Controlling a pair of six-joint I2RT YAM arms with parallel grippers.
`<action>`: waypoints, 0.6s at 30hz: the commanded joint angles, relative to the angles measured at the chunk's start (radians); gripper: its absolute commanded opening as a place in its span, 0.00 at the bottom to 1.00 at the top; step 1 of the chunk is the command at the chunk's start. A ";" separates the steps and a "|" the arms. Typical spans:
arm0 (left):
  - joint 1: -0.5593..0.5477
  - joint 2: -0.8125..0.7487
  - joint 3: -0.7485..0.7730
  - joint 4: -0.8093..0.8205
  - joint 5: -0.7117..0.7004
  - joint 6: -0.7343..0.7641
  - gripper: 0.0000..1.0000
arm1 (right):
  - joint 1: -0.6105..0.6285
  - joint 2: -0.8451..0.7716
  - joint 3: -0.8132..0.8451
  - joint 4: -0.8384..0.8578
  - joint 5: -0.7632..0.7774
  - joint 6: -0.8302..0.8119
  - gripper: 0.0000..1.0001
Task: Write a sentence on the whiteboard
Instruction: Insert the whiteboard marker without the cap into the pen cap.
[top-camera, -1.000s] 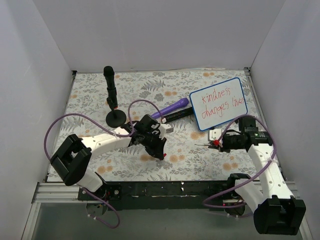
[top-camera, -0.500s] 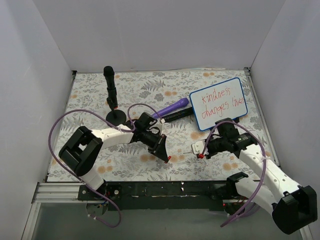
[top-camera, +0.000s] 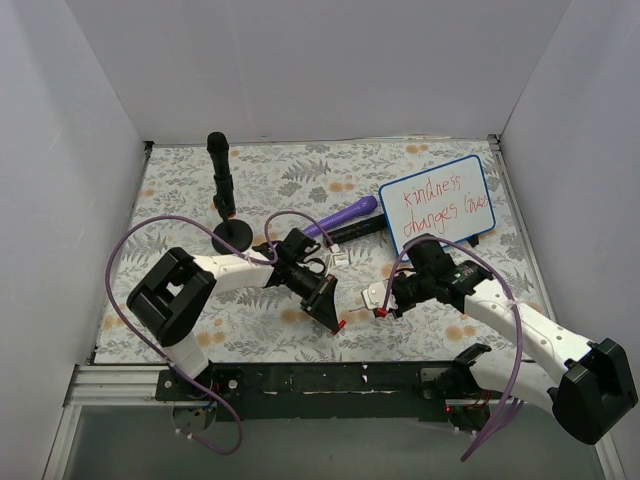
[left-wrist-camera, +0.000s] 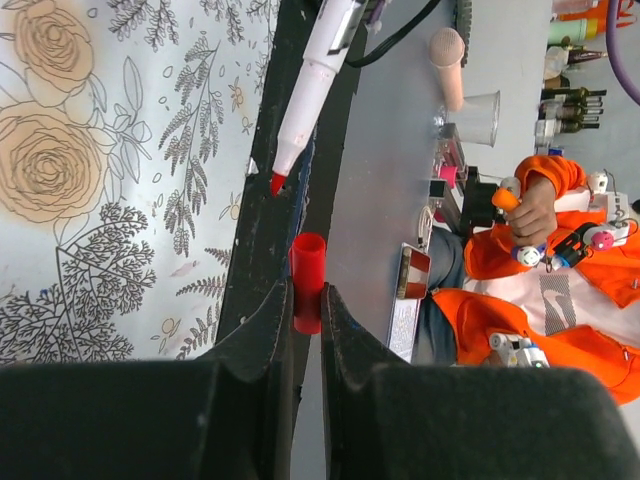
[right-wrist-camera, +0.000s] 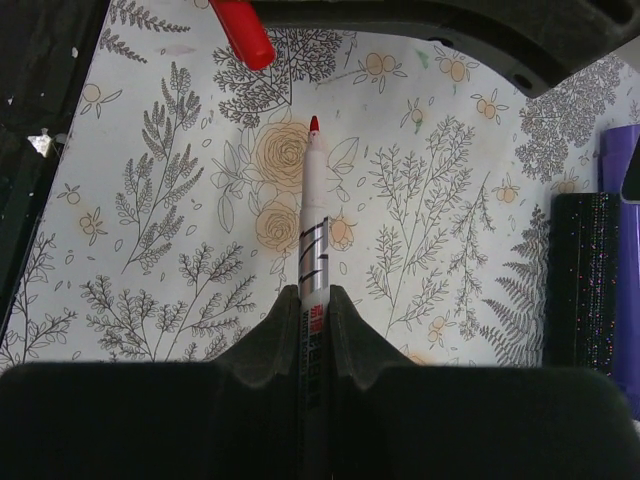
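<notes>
Closed tight w/ the left gripper (left-wrist-camera: 306, 305) on a small red cap (left-wrist-camera: 308, 282), pinched btwn the fingers (left-wrist-camera: 270, 330) and poking out past their tips. Closed just as tight w/ the right gripper (right-wrist-camera: 313, 300) on a white marker (right-wrist-camera: 312, 230), barrel straight out btwn the fingers, bare red tip forward. Tip and cap near each other but apart. In right wrist view, cap up and left of tip. In left wrist view, tip close to cap mouth, off to one side, not in it. Both held low over the floral mat (top-camera: 170, 200), nr its front middle. At back right, whiteboard (top-camera: 428, 240) flat on mat, turned a bit, well apart from both grippers. On it the sentence (top-camera: 440, 205) in red, two lines, approx "kindness changes lives". Just left of board, thick purple stick (top-camera: 340, 215) w/ a black stick (top-camera: 355, 230) beside it. Back left, black stand (top-camera: 232, 237) w/ upright post.
</notes>
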 joint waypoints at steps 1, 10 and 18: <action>-0.013 0.004 0.034 -0.014 0.044 0.061 0.00 | 0.006 0.001 0.039 0.029 -0.056 0.038 0.01; -0.016 -0.025 0.025 -0.033 0.016 0.108 0.00 | 0.007 0.003 0.047 -0.018 -0.117 0.014 0.01; -0.053 -0.088 -0.009 -0.105 -0.122 0.283 0.00 | 0.018 -0.010 0.029 -0.067 -0.180 -0.037 0.01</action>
